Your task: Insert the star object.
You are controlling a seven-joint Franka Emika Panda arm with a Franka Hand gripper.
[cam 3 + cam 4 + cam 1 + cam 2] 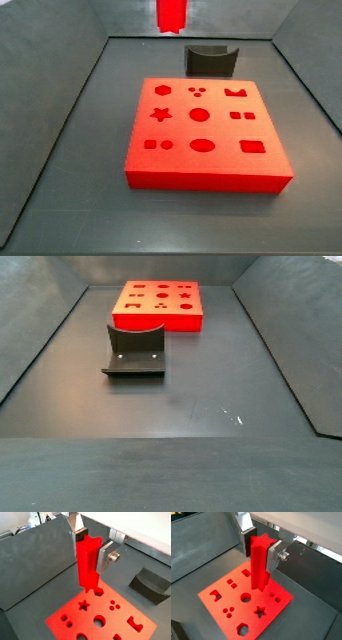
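My gripper is shut on the star object, a tall bright red peg with a star-shaped end. It hangs upright between the silver fingers in both wrist views. The big flat red block with shaped holes lies on the floor below. Its star hole shows in both wrist views, apart from the peg's lower end. In a side view only the peg's lower end shows, high above the block and star hole; the gripper itself is out of that view.
The dark fixture stands just beyond the block's far edge, also in a wrist view. In a side view it stands in front of the block. Grey walls enclose the dark floor.
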